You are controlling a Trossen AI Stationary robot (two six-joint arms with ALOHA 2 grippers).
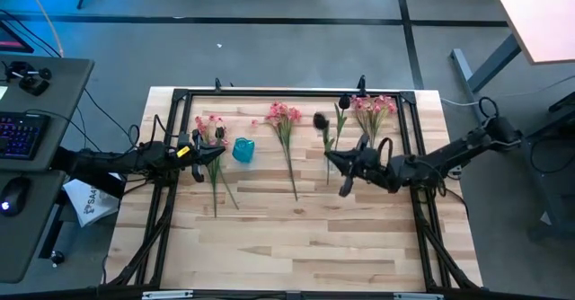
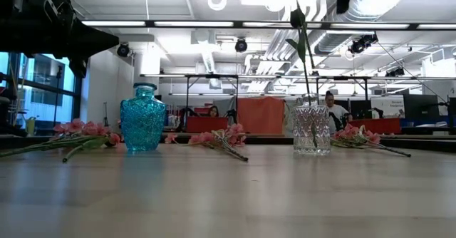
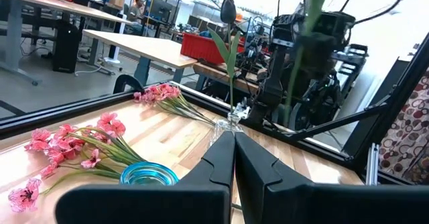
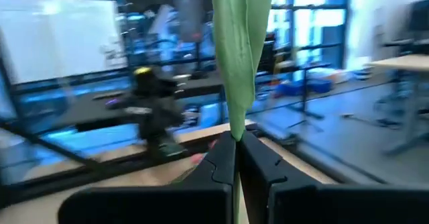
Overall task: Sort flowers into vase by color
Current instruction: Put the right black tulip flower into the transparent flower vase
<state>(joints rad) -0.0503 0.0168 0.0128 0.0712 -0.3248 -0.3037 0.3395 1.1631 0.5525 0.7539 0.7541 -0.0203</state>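
Note:
A clear glass vase [image 2: 311, 129] stands right of centre with a near-black tulip [image 3: 228, 11] upright in it, stem down inside. A blue vase [image 1: 243, 149] [image 2: 142, 118] stands left of centre. Three bunches of pink sprays lie flat on the table: left [image 1: 211, 129], middle [image 1: 283, 116] and far right [image 1: 373, 107]. My right gripper [image 1: 334, 161] [image 4: 236, 143] hovers by the clear vase, shut on a green tulip part. My left gripper [image 1: 205, 153] [image 3: 234, 143] is shut, holds nothing, and hangs over the left bunch beside the blue vase. My right gripper pinches a green leaf or stem of a tulip [image 4: 236, 127] between its two fingers. The fingers lie about level, coming from the table's right. The green part stands upright above them [image 3: 314, 9]; its bloom and its lower end are out of view.
A black frame [image 1: 269, 93] runs round the tabletop. The near half of the table [image 1: 287, 246] holds no objects. The middle pink bunch lies between the two vases. People and desks show in the room beyond the far edge.

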